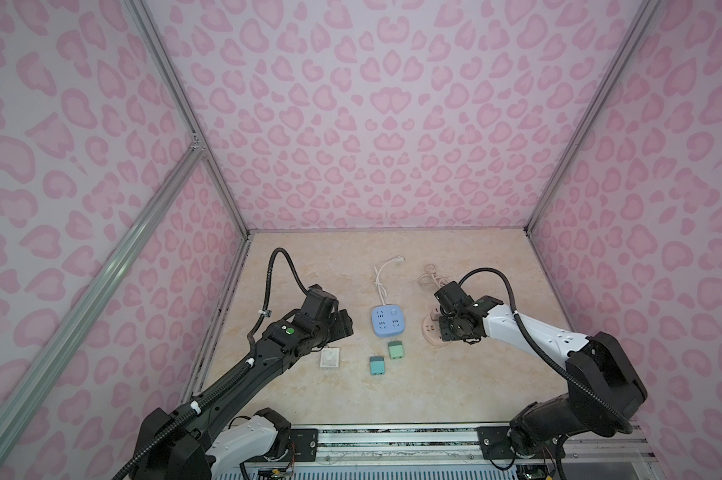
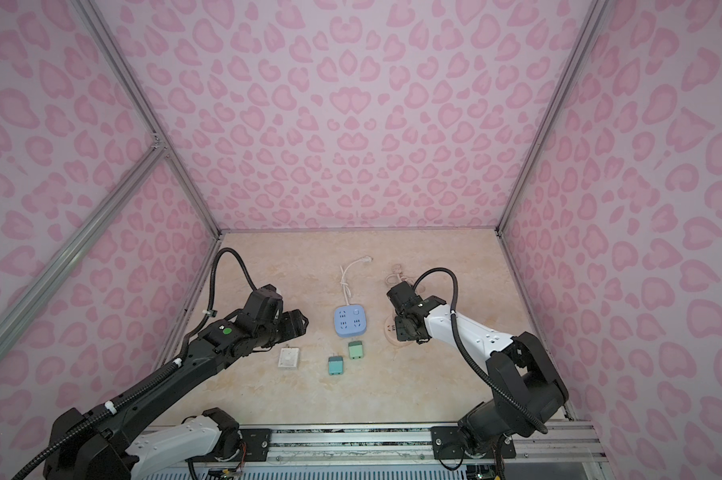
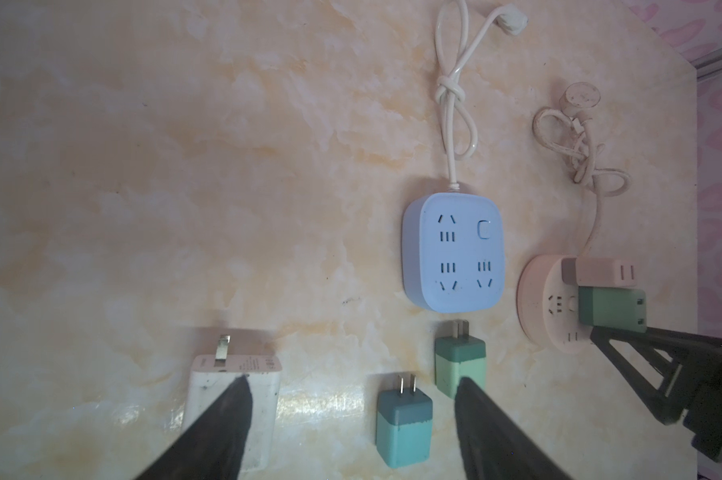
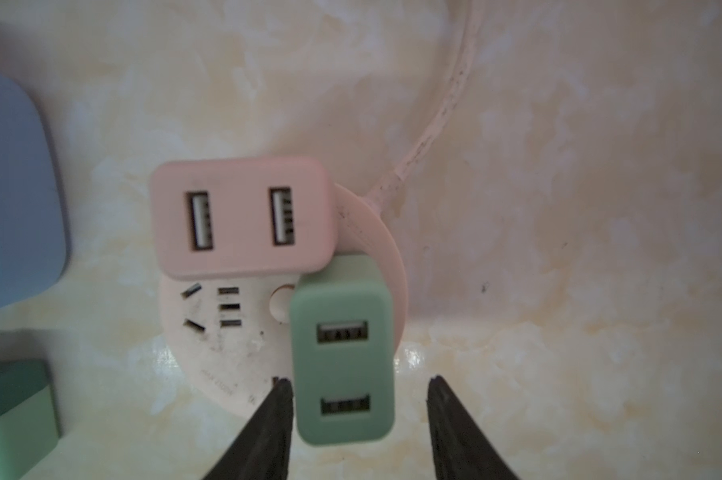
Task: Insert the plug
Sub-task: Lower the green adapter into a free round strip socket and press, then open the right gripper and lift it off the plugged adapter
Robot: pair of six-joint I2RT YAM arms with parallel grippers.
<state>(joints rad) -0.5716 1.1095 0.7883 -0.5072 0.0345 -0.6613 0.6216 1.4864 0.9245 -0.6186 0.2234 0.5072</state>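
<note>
Only illegible print on pink socket

Marble-patterned bench, as I see it. Blue power strip flat near mid-bench, its white cord knotted and running toward the far edge. Pink round power strip rightward of it, pink cord coiled behind. Toward the near edge: green charger and teal charger lying flat, close together. White charger nearer the left edge.

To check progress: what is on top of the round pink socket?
Two USB chargers stand on the round pink socket: a pink charger and a green charger. One free outlet shows beside them. Their prongs and the outlets beneath are covered.
</note>
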